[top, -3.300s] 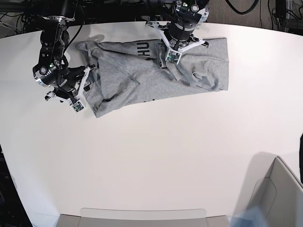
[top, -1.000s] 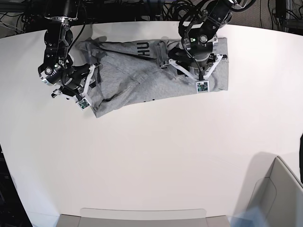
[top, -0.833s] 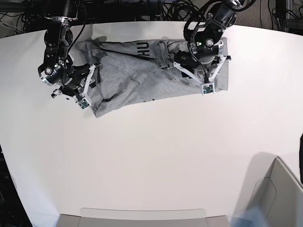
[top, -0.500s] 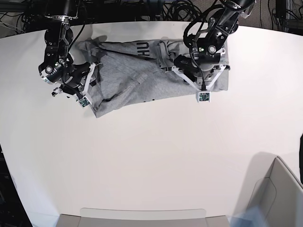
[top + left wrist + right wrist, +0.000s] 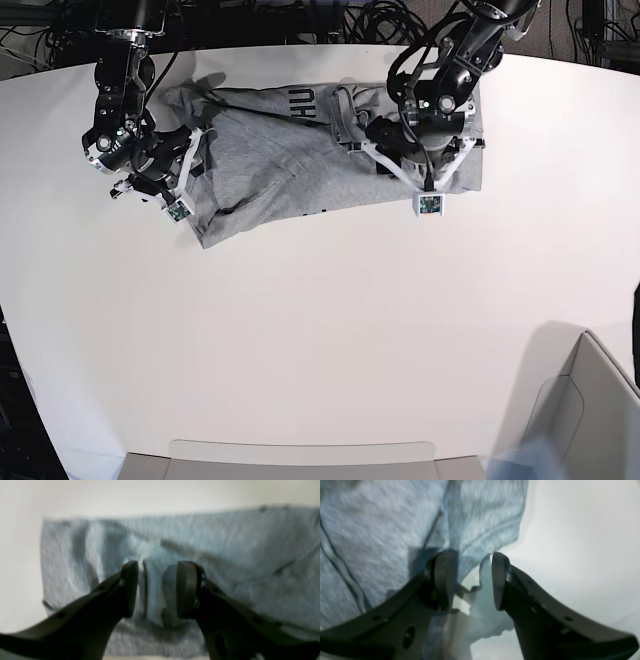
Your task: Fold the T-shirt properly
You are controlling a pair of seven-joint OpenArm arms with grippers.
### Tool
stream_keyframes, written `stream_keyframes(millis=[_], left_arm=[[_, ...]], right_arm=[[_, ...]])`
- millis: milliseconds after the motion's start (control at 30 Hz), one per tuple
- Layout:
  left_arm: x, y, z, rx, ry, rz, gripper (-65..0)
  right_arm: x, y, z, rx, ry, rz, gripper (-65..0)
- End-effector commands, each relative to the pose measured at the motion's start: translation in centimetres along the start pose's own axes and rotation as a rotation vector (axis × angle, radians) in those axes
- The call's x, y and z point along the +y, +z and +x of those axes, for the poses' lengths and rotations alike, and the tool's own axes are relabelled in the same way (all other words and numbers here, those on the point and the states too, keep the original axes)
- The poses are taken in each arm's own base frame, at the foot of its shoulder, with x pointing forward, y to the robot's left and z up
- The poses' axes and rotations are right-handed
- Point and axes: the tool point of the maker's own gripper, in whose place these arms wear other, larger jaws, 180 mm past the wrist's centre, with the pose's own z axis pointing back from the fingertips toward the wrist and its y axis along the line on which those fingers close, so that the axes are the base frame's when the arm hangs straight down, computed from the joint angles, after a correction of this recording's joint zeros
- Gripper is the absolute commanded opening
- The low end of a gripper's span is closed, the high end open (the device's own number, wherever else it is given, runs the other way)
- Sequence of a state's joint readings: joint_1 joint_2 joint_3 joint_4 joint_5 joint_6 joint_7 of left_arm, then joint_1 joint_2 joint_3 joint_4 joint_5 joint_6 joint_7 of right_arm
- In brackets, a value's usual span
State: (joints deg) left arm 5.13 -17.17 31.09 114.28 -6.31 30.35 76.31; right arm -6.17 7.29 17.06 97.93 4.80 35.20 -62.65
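On the white table (image 5: 330,330), both arms' jaws stand spread over the crumpled grey T-shirt (image 5: 300,160), gripping nothing.

A white table (image 5: 320,330) with a grey bin (image 5: 590,420) at its corner.

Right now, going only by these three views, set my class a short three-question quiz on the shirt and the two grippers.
1. True or false: the T-shirt is already folded into a neat rectangle.
2. Which gripper has the shirt's edge and bare table between its jaws: A) left gripper B) right gripper?
3. Fill in: the shirt lies on a ____ table.

Key: 1 false, it lies crumpled and spread. 2 B. 3 white.
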Motion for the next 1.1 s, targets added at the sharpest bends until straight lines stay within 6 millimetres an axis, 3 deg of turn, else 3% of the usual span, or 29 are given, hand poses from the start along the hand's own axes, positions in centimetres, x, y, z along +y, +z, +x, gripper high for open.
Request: stream_keyframes(millis=[0,133,300,467,600,767,967,1067], left_arm=[[-0.1,0.5,0.7,-0.025,0.005,-0.008,-39.2],[1.4,0.2,-0.1,0.004,-0.019,0.029,-39.2],[1.5,0.0,-0.1,0.007,-0.031,0.031,-39.9],[1.7,-1.4,-0.2,0.037,-0.089,0.046,-53.6],[1.7,-1.5,0.0,0.028,-0.133,0.042,-55.8],[0.9,-0.1,2.1,-0.064,-0.102,0.011,-55.8],[-0.4,0.3,4.4,-0.131,-0.132,-0.020,-55.8],[-2.1,0.4,3.8,-0.141,-0.185,-0.054,-55.8]], right_arm=[[-0.6,0.6,1.1,-0.039,0.016,-0.015,-40.3],[-0.7,0.6,1.2,-0.041,0.016,-0.016,-40.3],[-0.7,0.6,1.2,-0.041,0.016,-0.016,-40.3],[-0.4,0.5,1.3,-0.044,0.011,-0.009,-40.3],[-0.3,0.6,1.2,-0.044,0.007,-0.011,-40.3],[-0.4,0.6,1.1,-0.043,0.006,-0.011,-40.3],[-0.2,0.5,1.2,-0.044,0.009,-0.007,-40.3],[-0.2,0.5,1.2,-0.044,0.009,-0.007,-40.3]])
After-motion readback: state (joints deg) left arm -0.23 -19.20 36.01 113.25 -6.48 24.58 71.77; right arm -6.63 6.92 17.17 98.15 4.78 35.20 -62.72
